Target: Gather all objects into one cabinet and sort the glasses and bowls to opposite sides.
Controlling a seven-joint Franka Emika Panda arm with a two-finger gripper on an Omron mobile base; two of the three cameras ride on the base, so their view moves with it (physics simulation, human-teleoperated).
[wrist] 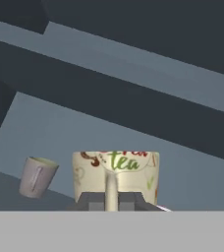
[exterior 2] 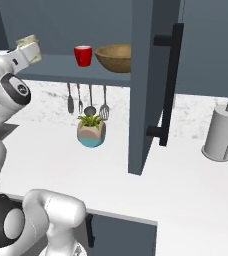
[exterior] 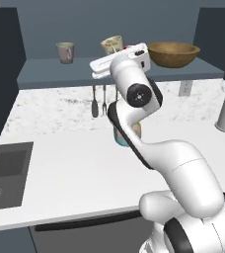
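Fingers [wrist: 111,201] are pinched nearly shut on the handle of the cream mug [wrist: 116,176] in the hand view, the mug hanging straight ahead of them over the cabinet shelf [wrist: 60,128]. The taupe mug [wrist: 37,177] stands off to one side, apart from it.

From the left base view, the arm is stretched up and forward, elbow bent over the table [exterior: 85,168], hand level at shelf height. The cream mug [exterior: 112,45] sits at the hand's far end, between the taupe mug [exterior: 65,52] and the wooden bowl [exterior: 173,53]. I judge this as the placing step for the cream mug; next it wants lowering onto the shelf beside the taupe mug, well away from the bowl, then the grip let go.

From the right base view, the red cup [exterior 2: 83,55] stands just beside the bowl [exterior 2: 113,57] on the shelf, behind the open door [exterior 2: 141,85]. The teal vessel [exterior 2: 91,131] with its plant waits on the table [exterior 2: 186,175] below, not yet gathered.
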